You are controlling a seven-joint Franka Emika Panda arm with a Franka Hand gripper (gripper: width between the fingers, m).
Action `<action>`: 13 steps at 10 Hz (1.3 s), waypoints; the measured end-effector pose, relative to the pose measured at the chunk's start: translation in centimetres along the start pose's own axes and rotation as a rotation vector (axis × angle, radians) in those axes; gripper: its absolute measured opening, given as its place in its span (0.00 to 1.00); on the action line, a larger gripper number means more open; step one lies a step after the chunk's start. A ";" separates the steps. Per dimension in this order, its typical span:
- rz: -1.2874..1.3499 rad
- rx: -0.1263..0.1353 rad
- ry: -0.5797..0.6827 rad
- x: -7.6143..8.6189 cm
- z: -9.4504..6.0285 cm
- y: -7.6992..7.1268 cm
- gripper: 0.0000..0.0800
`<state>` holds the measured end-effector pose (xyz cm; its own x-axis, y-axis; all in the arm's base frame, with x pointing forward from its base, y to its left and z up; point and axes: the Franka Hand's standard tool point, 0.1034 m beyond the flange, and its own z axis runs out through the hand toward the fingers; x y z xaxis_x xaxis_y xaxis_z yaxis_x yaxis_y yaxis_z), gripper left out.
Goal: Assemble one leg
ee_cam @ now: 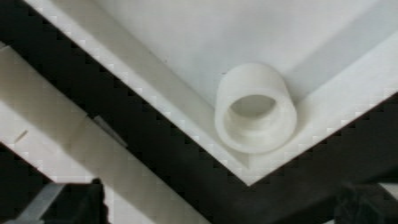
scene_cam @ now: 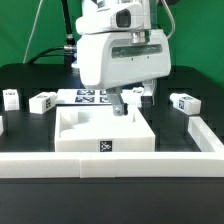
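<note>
One leg (scene_cam: 186, 102) lying on the black table (scene_cam: 28, 125) at three o'clock of the tray (scene_cam: 75, 140), another leg (scene_cam: 45, 100) at ten o'clock, both apart from the gripper (scene_cam: 120, 104), poised over the tray's one-o'clock corner above a round socket (ee_cam: 254, 118); pincer spread wide.

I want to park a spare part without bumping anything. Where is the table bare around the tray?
Bare black table lies at the exterior view's left of the tray, in front of a leg; another patch lies at its right, up to the white rail. Behind the tray it is crowded: marker board, gripper, another leg.
</note>
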<state>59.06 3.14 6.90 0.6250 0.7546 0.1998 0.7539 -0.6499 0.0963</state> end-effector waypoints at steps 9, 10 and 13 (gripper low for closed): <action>-0.035 0.001 -0.005 -0.3 0.1 -0.1 0.81; -0.193 0.017 -0.024 -1.6 0.6 -0.7 0.81; -0.431 0.079 -0.109 -2.7 0.3 -2.5 0.81</action>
<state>55.55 2.76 5.82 0.2648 0.9628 0.0533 0.9606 -0.2682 0.0724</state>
